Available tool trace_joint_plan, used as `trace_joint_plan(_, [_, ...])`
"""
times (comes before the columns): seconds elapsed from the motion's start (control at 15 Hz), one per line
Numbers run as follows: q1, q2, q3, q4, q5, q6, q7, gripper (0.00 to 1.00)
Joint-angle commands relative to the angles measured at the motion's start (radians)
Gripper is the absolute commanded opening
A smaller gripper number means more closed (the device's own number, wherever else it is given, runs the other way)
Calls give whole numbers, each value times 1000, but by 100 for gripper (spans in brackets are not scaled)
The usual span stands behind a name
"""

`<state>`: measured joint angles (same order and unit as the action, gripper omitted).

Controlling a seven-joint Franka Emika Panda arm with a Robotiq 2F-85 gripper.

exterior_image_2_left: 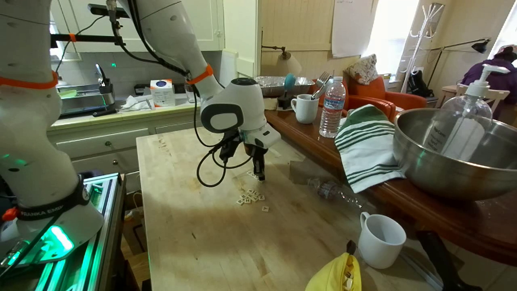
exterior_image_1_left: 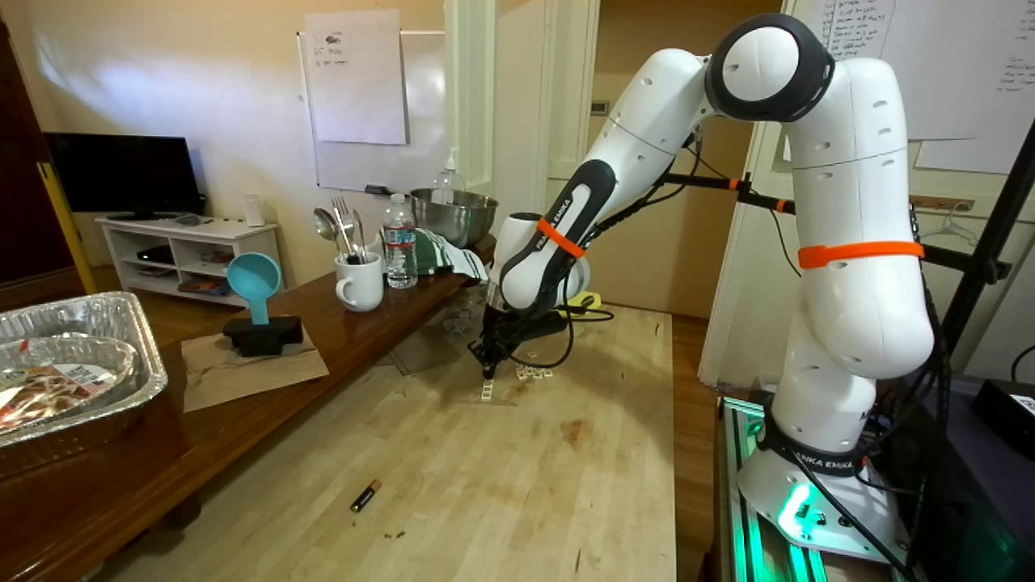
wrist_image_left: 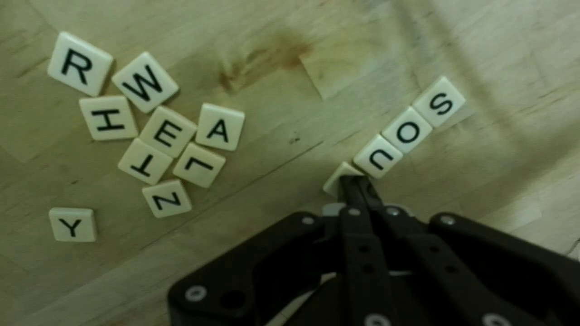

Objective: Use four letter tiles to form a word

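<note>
In the wrist view, the cream tiles S (wrist_image_left: 439, 101), O (wrist_image_left: 407, 130) and U (wrist_image_left: 378, 156) lie in a slanted touching row. Another tile (wrist_image_left: 337, 178) sits at the row's lower end, close to the U, its letter hidden under my fingertips. My gripper (wrist_image_left: 355, 179) is shut, fingers together, its tips over that tile. Several loose tiles, among them R (wrist_image_left: 80, 64), W (wrist_image_left: 145, 82) and A (wrist_image_left: 220, 127), lie to the left. Tile Y (wrist_image_left: 73, 224) lies apart. The gripper shows low at the table in both exterior views (exterior_image_1_left: 488, 374) (exterior_image_2_left: 260, 178), beside the loose tiles (exterior_image_2_left: 250, 196).
A battery (exterior_image_1_left: 365, 495) lies on the wooden table. A yellow pouch (exterior_image_2_left: 333, 277), a white mug (exterior_image_2_left: 381, 242) and a clear bottle (exterior_image_2_left: 329, 190) lying on its side are on the table. A raised brown counter with a steel bowl (exterior_image_2_left: 452, 173) runs along one side.
</note>
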<state>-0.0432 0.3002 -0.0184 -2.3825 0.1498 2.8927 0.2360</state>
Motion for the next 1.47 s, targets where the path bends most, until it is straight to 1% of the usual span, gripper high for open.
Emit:
trace_joint_plan(0.0, [10, 15, 4, 3, 31, -39, 5, 0])
trace_joint_plan(0.4, [9, 13, 9, 3, 46, -45, 4, 0])
trace_joint_plan(0.73, [-24, -10, 41, 1, 92, -65, -49, 0])
trace_joint_plan(1.13, [-16, -33, 20, -8, 71, -58, -65, 0])
trace_joint_plan(1.4, [-23, -49, 31, -12, 83, -56, -94, 0])
